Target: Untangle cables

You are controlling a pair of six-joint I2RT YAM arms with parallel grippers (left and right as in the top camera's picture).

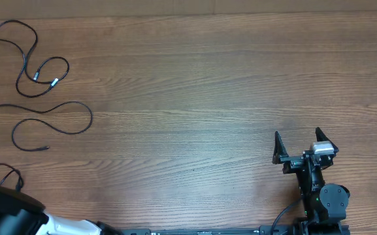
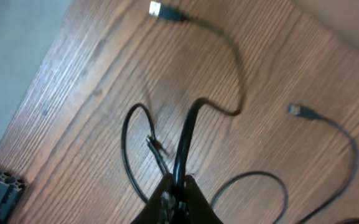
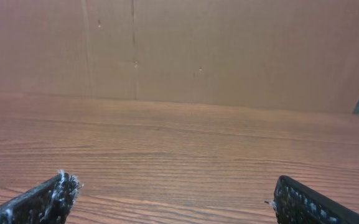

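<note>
Matt grained wood table point(image 1: 208, 78), smooth black rubbery cables point(image 2: 185, 134), silver metal plugs point(image 2: 155, 9)

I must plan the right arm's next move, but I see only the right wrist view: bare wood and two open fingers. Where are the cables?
Observer: Overhead, the cables lie at the far left of the table, far from the right gripper.
Operator: Are they in one knot?
Observer: No; overhead, two lie as separate loose loops that do not cross each other.
Operator: And the left arm?
Observer: In its wrist view, the left gripper is shut on one black cable.
</note>
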